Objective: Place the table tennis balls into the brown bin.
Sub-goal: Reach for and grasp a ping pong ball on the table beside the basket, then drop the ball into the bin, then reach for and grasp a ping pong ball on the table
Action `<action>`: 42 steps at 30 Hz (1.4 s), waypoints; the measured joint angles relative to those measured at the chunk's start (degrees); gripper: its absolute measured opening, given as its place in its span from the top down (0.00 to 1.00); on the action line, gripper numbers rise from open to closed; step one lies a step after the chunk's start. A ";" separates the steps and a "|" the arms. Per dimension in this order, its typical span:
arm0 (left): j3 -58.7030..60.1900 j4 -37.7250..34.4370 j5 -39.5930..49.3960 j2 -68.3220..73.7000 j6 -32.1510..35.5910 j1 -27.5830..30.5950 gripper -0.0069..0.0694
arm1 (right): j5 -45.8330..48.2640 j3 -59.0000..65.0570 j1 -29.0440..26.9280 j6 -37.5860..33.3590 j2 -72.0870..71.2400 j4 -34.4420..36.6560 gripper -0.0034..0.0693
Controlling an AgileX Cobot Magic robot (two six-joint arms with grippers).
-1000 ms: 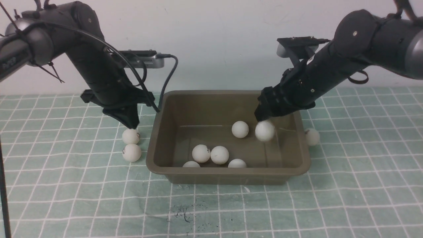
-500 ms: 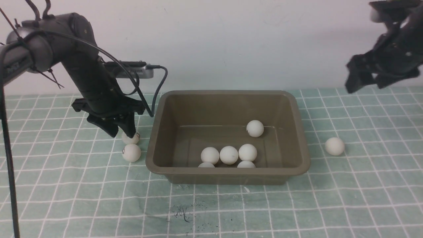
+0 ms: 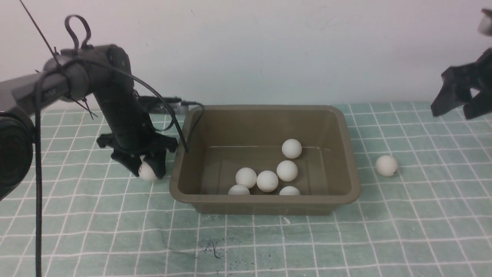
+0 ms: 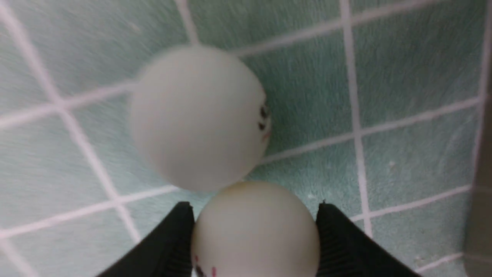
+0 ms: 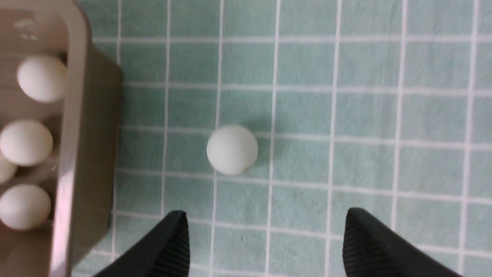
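The brown bin [image 3: 348, 154] stands mid-table with several table tennis balls in it, one of them near the back [image 3: 291, 148]. My left gripper [image 3: 146, 167] is down on the mat just left of the bin, shut on a table tennis ball [image 4: 255, 234]. A second ball [image 4: 198, 117] lies touching the held one; the front view does not show it. Another ball [image 3: 386, 165] rests on the mat right of the bin, and the right wrist view shows it ahead of the fingers [image 5: 232, 149]. My right gripper [image 3: 457, 105] hangs open and empty at the far right.
A green mat with a white grid [image 3: 269, 238] covers the table. A white wall stands close behind it. The left arm's cable [image 3: 180, 134] hangs by the bin's left rim. The bin's wall [image 5: 88, 154] shows at the edge of the right wrist view.
My left gripper has dropped to the mat and closed on one of the two left balls. The right arm has swung out to the far right. Balls in the bin shifted slightly.
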 joint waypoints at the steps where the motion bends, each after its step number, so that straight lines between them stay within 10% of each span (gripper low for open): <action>1: -0.95 0.07 -0.05 -1.26 0.00 0.00 0.45 | -1.47 1.93 0.17 0.00 0.00 0.54 0.29; 15: -5.59 -10.35 0.18 -6.75 6.08 -7.66 0.44 | -18.35 7.88 8.99 -0.27 11.39 1.47 0.29; 22: -6.40 -10.18 0.32 -3.78 5.65 -9.73 0.21 | -19.98 6.85 9.78 4.94 14.87 -3.36 0.32; 31: -13.60 -1.79 0.43 -8.93 2.97 0.49 0.87 | -6.82 -1.42 9.93 4.34 12.41 -2.87 0.46; 38: -13.65 -2.35 0.56 -5.76 4.31 6.89 0.89 | -3.03 -7.29 14.61 -2.97 4.18 10.30 0.46; 42: -13.65 -5.59 0.56 -1.51 5.87 6.82 0.74 | -6.42 -7.58 19.31 -8.53 4.15 13.92 0.46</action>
